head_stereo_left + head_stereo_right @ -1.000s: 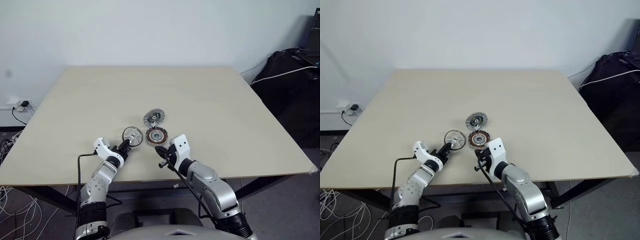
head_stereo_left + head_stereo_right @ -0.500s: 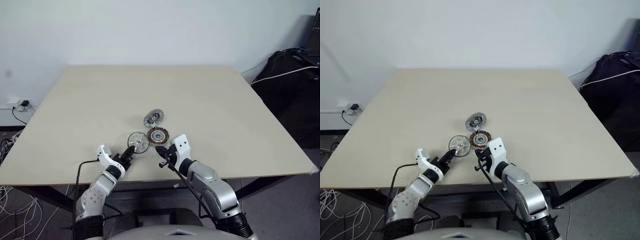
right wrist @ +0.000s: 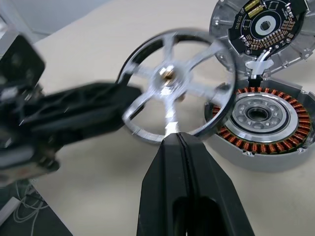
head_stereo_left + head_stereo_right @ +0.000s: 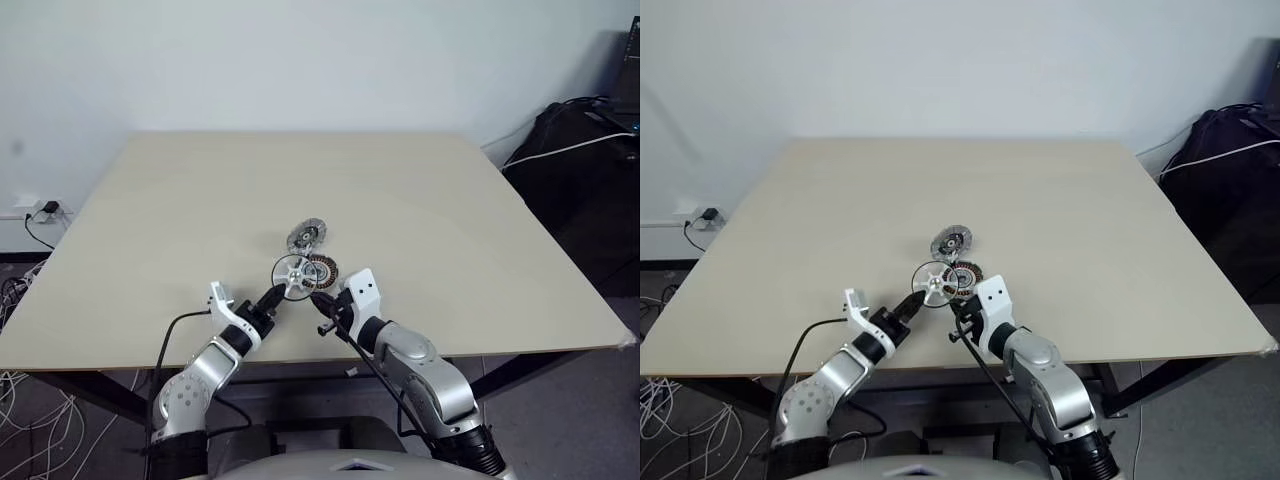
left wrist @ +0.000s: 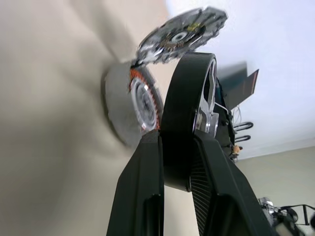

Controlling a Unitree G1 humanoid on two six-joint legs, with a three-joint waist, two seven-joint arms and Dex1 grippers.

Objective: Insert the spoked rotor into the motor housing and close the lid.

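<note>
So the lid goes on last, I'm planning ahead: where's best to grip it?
Probably by the rim of the lid, at its far edge, away from the housing. It leans tilted on the housing, so that edge looks raised and its face is flat.

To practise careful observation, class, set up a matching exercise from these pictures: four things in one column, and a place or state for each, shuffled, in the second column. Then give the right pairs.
Things:
1. spoked rotor
2. motor housing
3. lid
4. right gripper

States:
A. lying on the table with its copper windings facing up
B. shut, holding nothing, just in front of the housing
C. held by its rim in the left gripper, raised off the table
D. lying just beyond the housing, dark centre showing

Pairs: 1-C, 2-A, 3-D, 4-B
</note>
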